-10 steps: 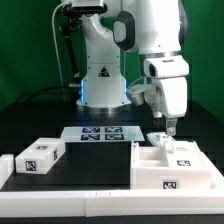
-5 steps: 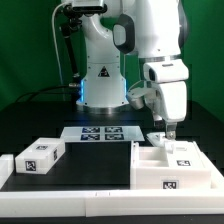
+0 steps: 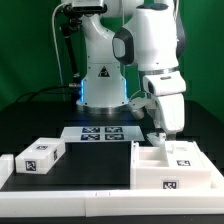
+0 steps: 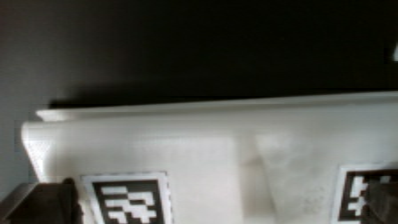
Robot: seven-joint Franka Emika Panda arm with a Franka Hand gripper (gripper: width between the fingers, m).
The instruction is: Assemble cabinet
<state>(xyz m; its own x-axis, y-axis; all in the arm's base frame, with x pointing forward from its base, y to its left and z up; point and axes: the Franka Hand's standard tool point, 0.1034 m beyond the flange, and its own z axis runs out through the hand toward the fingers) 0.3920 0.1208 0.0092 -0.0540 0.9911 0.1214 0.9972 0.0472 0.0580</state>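
Observation:
The white cabinet body point(image 3: 176, 166) lies on the black table at the exterior view's right, with marker tags on its top and front. A small white block point(image 3: 156, 139) stands at its far left corner. My gripper point(image 3: 163, 134) hangs low right beside this block, and whether it touches it cannot be told. The fingers are too small and dark to show if they are open or shut. A second white tagged block point(image 3: 38, 157) lies at the exterior view's left. The wrist view shows a white cabinet surface point(image 4: 231, 150) very close, with two tags point(image 4: 128, 198) on it.
The marker board point(image 3: 98, 133) lies flat in the middle, in front of the robot base point(image 3: 102, 85). A low white rim point(image 3: 70, 188) frames the front of the black table. Cables hang behind at the exterior view's left.
The gripper has come lower, closer to the small block on the cabinet body. The parts have not moved.

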